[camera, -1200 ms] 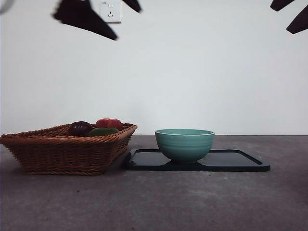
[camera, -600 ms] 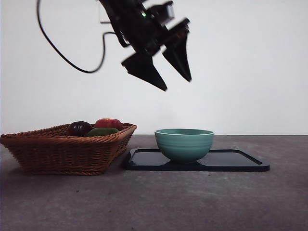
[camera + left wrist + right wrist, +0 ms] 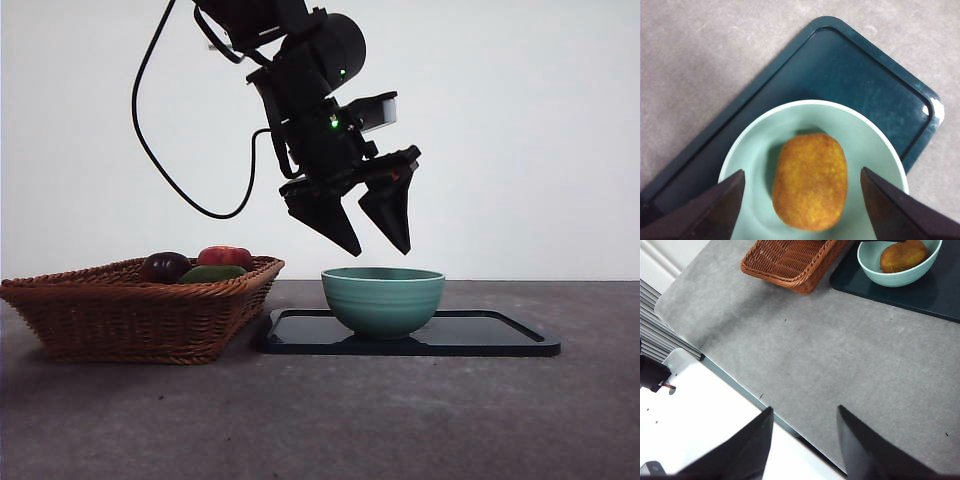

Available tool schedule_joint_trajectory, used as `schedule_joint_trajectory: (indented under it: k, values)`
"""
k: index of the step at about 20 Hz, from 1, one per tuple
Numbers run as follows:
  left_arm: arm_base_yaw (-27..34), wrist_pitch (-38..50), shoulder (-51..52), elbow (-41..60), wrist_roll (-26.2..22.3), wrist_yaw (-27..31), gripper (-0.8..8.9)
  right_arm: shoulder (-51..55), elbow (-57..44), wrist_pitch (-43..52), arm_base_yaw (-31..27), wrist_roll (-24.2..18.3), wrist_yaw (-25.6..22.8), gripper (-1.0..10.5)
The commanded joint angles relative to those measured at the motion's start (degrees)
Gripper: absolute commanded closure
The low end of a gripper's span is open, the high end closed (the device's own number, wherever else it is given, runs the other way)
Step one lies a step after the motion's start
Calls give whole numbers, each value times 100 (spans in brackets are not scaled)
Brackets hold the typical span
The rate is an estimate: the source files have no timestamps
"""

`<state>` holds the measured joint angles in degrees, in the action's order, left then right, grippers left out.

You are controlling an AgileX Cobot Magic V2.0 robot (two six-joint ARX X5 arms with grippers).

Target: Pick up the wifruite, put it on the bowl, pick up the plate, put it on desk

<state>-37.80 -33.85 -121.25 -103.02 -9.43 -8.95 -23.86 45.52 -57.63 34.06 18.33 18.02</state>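
The wifruite [image 3: 810, 181], a brown-orange oval fruit, lies inside the teal bowl [image 3: 740, 150]; the right wrist view also shows the wifruite [image 3: 903, 255]. In the front view it is hidden by the wall of the bowl [image 3: 384, 300]. The bowl stands on the plate [image 3: 490, 335], a black rectangular tray on the grey desk [image 3: 320, 420]. My left gripper [image 3: 378, 248] hangs open just above the bowl's rim, its jaws either side of the fruit and not touching it. Open and holding nothing, my right gripper [image 3: 804, 409] waits high over the desk's edge.
A brown wicker basket [image 3: 140, 310] stands left of the tray with a dark purple fruit [image 3: 166, 266], a red one [image 3: 226, 256] and a green one [image 3: 213, 272] in it. The left arm's cable [image 3: 160, 160] loops above the basket.
The left arm has come down from the top left to just above the bowl, jaws open throughout. The black tips at the top right corner have left the front view.
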Motion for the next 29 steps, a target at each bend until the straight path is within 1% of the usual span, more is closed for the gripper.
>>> schedule_joint_trajectory:
  k: [1, 14, 17, 27, 28, 29]
  values:
    - [-90, 92, -262, -184, -92, 9, 440, 4, 98, 37, 42, 59, -2, 743]
    - [-133, 168, -525, -184, -234, 9, 439, 4, 98, 61, 42, 59, -48, 743]
    - [-155, 195, -588, -184, -363, 11, 439, 4, 98, 61, 42, 57, -48, 743]
    - [-164, 173, -715, -184, -361, 20, 443, 4, 98, 63, 42, 46, -44, 743]
    - [-166, 175, -715, -184, -365, 20, 483, 4, 98, 61, 42, 35, -44, 743]
    - [-170, 184, -715, -184, -363, 20, 559, 4, 98, 61, 42, 33, -44, 743]
